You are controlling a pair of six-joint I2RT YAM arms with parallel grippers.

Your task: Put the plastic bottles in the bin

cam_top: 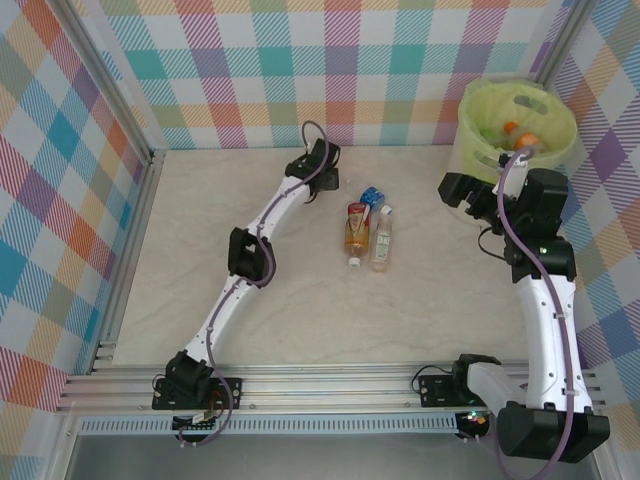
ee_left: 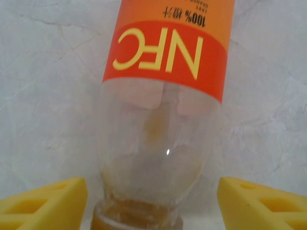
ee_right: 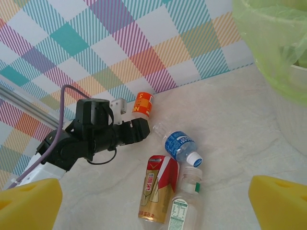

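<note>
An orange-labelled plastic bottle [ee_left: 165, 48] lies on the table, its clear neck between my left gripper's [ee_left: 153, 203] yellow pads [ee_left: 48, 201]. A narrow gap shows on each side, so the gripper is open around the neck. That gripper [cam_top: 325, 178] is at the back of the table. Three more bottles lie mid-table: a blue-labelled one [cam_top: 372, 198], a red-and-gold one [cam_top: 356, 232] and a clear one with a white label [cam_top: 381, 240]. The bin [cam_top: 470, 110], lined with a lime-green bag, stands at the back right with bottles inside. My right gripper [cam_top: 470, 190] hangs open and empty beside the bin.
Checked walls close in the back and both sides. A metal rail [cam_top: 130, 250] runs along the left edge. From the right wrist, the bin's bag [ee_right: 268, 38] fills the upper right corner and the left arm [ee_right: 91, 136] reaches toward the orange-labelled bottle [ee_right: 144, 104].
</note>
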